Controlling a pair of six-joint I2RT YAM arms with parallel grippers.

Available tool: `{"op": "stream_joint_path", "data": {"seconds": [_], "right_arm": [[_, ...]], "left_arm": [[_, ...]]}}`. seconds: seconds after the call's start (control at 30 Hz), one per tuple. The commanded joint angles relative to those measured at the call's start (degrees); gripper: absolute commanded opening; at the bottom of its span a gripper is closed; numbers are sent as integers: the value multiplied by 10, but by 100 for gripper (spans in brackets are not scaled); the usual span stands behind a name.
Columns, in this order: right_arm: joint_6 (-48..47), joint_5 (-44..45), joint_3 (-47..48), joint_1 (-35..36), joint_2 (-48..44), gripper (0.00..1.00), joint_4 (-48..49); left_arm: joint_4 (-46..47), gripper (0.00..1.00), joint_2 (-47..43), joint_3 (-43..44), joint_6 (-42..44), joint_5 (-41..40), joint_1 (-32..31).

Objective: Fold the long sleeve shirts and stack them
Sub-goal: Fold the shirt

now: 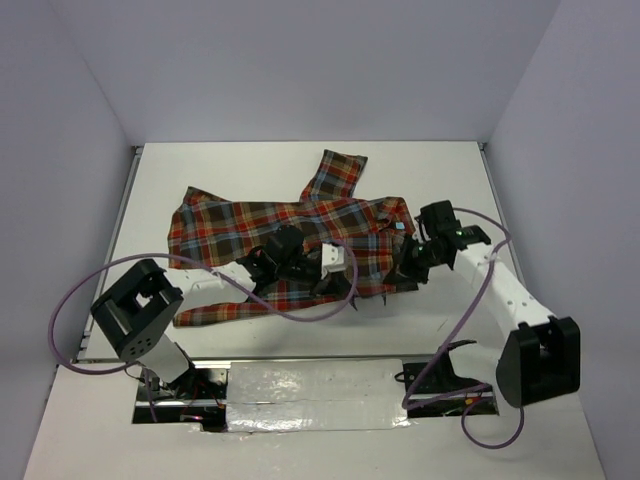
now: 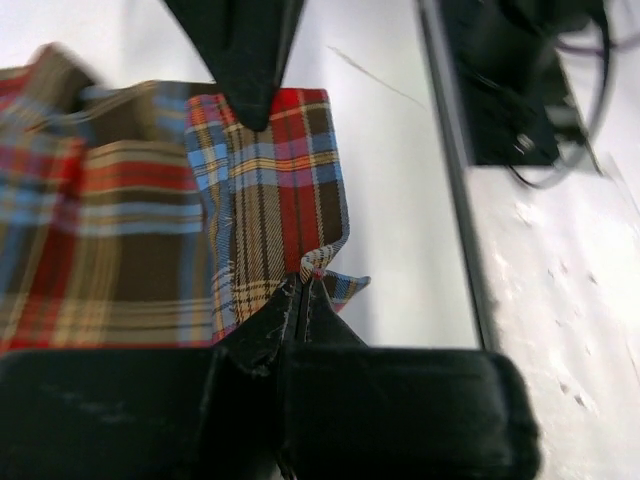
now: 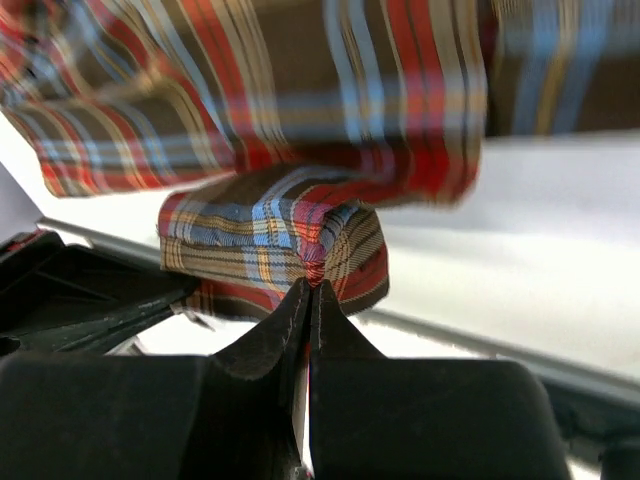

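**Shirt pinched by both grippers**

Shirt [image 1: 230, 225] lies crumpled across the middle of the table [image 1: 445, 175], one sleeve [image 1: 335, 172] pointing to 12 o'clock. Left gripper [image 2: 305, 288], at the cloth's 6 o'clock edge, has its fingers pressed together on a fabric corner. Right gripper [image 3: 312, 287], at the 3 o'clock side, pinches a bunched fold, possibly a cuff; the view is blurred.
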Motion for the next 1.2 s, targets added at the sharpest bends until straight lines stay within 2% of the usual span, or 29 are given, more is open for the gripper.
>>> {"op": "stream_joint_path", "data": {"seconds": [0.0, 0.2, 0.43, 0.57, 0.63, 0.7, 0.73, 0.8, 0.87, 1.0, 1.17], "right_arm": [[-34, 21, 51, -10, 49, 0, 46], [-58, 10, 127, -20, 172, 0, 64], [-69, 11, 192, -35, 231, 5, 53], [-71, 5, 190, -41, 249, 9, 53], [-71, 1, 188, -44, 262, 15, 55], [-70, -4, 192, -47, 272, 29, 60], [-68, -10, 199, -47, 276, 38, 62], [-62, -17, 211, -49, 292, 43, 71], [-55, -23, 237, -49, 311, 45, 76], [-38, -40, 271, -55, 338, 47, 86], [-6, -69, 286, -60, 352, 47, 113]], "left_arm": [[57, 0, 15, 15, -106, -12, 25], [105, 0, 47, 35, -175, -78, 56], [130, 0, 87, 47, -228, -157, 74], [155, 0, 112, 51, -247, -166, 83], [156, 2, 127, 58, -250, -166, 87], [155, 6, 133, 64, -251, -170, 89], [156, 12, 140, 66, -254, -181, 93], [156, 18, 148, 71, -258, -201, 103], [151, 22, 153, 82, -261, -230, 110], [146, 42, 161, 99, -263, -264, 121], [169, 49, 178, 119, -278, -272, 122]]}}
